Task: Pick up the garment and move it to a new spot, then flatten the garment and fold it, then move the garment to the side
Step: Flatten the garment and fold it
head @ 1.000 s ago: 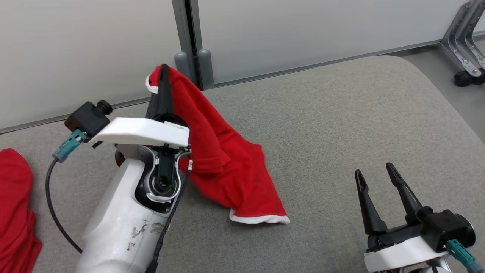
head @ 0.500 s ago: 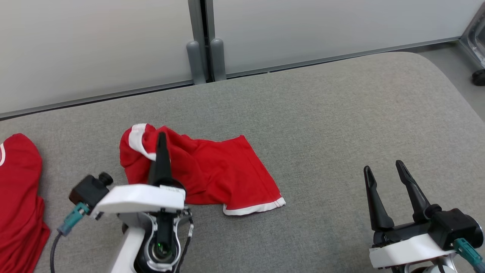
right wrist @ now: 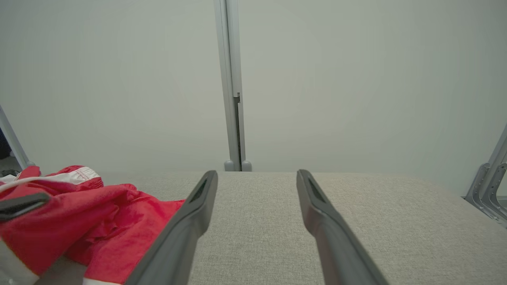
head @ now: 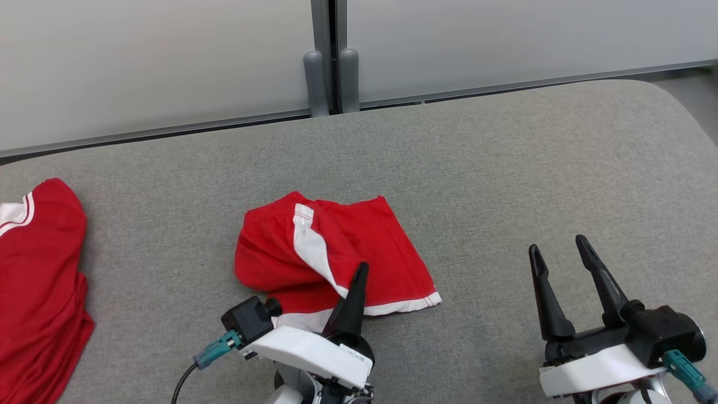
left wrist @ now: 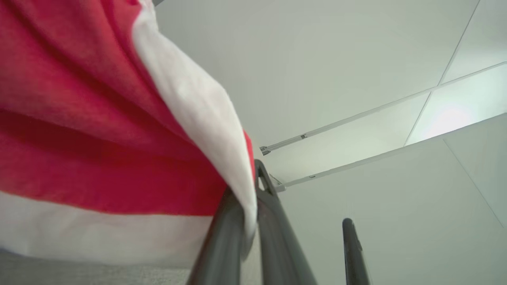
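The garment (head: 331, 252), red shorts with white stripes and hems, lies crumpled on the grey padded table (head: 505, 168) near its middle. My left gripper (head: 359, 272) is at the garment's near edge, shut on a white-trimmed fold of it. In the left wrist view the white fabric (left wrist: 206, 114) is pinched between the two closed fingers (left wrist: 273, 221) and drapes off to the left. My right gripper (head: 556, 245) stands open over bare table to the right, well apart from the garment. In the right wrist view the garment (right wrist: 79, 213) lies left of the spread fingers (right wrist: 190, 213).
A second red garment (head: 39, 280) lies at the table's left edge. A pale partition wall with a grey post (head: 331, 78) runs behind the table. The table's right end curves away near a metal frame (right wrist: 487, 190).
The camera has shifted. My left gripper has come down and back toward the near edge with the garment, which was hanging lifted and now rests on the table. The right gripper stays open.
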Robot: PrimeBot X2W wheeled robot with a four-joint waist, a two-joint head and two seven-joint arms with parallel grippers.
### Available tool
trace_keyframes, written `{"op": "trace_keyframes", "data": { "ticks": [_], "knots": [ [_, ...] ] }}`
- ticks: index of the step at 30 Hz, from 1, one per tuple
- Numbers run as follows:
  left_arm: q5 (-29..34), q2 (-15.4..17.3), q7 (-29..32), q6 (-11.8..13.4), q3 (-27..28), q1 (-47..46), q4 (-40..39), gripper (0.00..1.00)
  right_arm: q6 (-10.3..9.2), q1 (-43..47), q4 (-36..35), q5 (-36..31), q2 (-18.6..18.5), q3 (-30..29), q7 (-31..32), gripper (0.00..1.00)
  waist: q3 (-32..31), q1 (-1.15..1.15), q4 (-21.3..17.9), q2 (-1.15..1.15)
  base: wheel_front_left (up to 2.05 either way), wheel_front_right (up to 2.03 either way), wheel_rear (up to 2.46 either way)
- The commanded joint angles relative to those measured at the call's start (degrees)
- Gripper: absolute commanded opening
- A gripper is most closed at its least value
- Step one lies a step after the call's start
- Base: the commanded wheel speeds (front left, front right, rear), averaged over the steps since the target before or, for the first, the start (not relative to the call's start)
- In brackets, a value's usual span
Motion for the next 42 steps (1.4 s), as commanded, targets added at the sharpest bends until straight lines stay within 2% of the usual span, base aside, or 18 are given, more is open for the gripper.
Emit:
{"op": "trace_keyframes", "data": {
  "ticks": [1,6,13,23,27,28,29,30,31,34,36,38,42],
  "knots": [
    [-0.37,0.28,0.00,-0.39,-0.43,-1.17,-0.06,0.00,0.03,-0.55,0.33,0.27,-0.27,0.19,-0.29,1.00,-0.21,0.00,-0.27,0.00,0.00,0.00,0.00],
    [-2.05,0.24,0.00,-1.40,-2.20,-4.27,-1.58,0.00,0.03,-0.48,0.74,0.17,-0.27,1.09,-0.30,1.00,-0.85,0.00,-1.74,0.00,0.00,0.00,0.00],
    [-4.08,0.27,-0.01,-0.82,-4.85,-7.28,-4.86,0.00,0.03,-0.49,0.98,0.58,-0.27,1.85,-0.29,1.00,-0.74,0.00,-4.36,0.00,0.00,0.00,0.00],
    [0.59,0.23,-0.01,1.38,-0.34,-2.82,2.89,0.00,0.03,-0.16,0.26,1.35,-0.26,0.17,-0.30,1.00,0.78,0.00,-4.47,0.00,0.00,0.00,0.00],
    [1.26,0.19,-0.01,0.72,-1.76,-2.05,7.43,0.00,0.03,-0.33,0.35,1.54,-0.26,-0.13,-0.29,1.00,0.88,0.00,-3.46,0.00,0.00,0.00,0.00],
    [1.27,0.22,-0.01,0.44,-2.55,-2.33,8.38,0.04,0.02,-0.44,0.35,1.54,-0.26,0.00,-0.29,1.00,0.85,0.00,-3.21,0.00,0.00,0.00,0.00],
    [1.49,0.26,0.06,0.40,-3.50,-2.73,9.32,0.36,0.03,-0.56,0.37,1.40,-0.27,0.04,-0.29,1.00,0.80,0.00,-2.97,0.00,0.00,0.00,0.00],
    [1.64,0.26,0.25,0.44,-4.19,-3.16,10.10,0.84,0.02,-0.67,0.40,1.33,-0.27,0.09,-0.29,1.00,0.75,0.00,-2.73,0.00,0.00,0.00,0.00],
    [1.84,0.28,0.39,0.54,-4.59,-3.53,10.90,1.00,0.02,-0.77,0.38,1.31,-0.27,0.11,-0.29,1.00,0.67,0.00,-2.53,0.00,0.00,0.00,0.00],
    [3.64,2.07,2.13,0.49,-6.58,-4.17,11.69,1.00,0.03,-0.84,0.37,1.23,-0.27,0.15,-0.30,1.00,0.46,0.00,-2.28,0.00,0.00,0.00,0.00],
    [5.41,4.59,3.52,0.60,-8.14,-4.52,10.32,1.00,0.02,-0.89,0.21,1.13,-0.27,0.05,-0.30,1.00,0.52,0.00,-2.23,0.00,0.00,0.00,0.00],
    [7.95,7.81,4.94,0.87,-9.78,-4.89,7.77,1.00,0.02,-0.85,0.01,1.06,-0.28,-0.43,-0.30,1.00,0.69,0.00,-2.11,0.00,0.00,0.00,0.00],
    [13.06,15.70,8.78,3.19,-13.05,-5.31,1.14,1.00,0.02,-0.21,-0.28,1.17,-0.26,-0.86,-0.29,1.00,1.00,0.00,-1.98,0.00,0.00,0.00,0.00]
  ]
}}
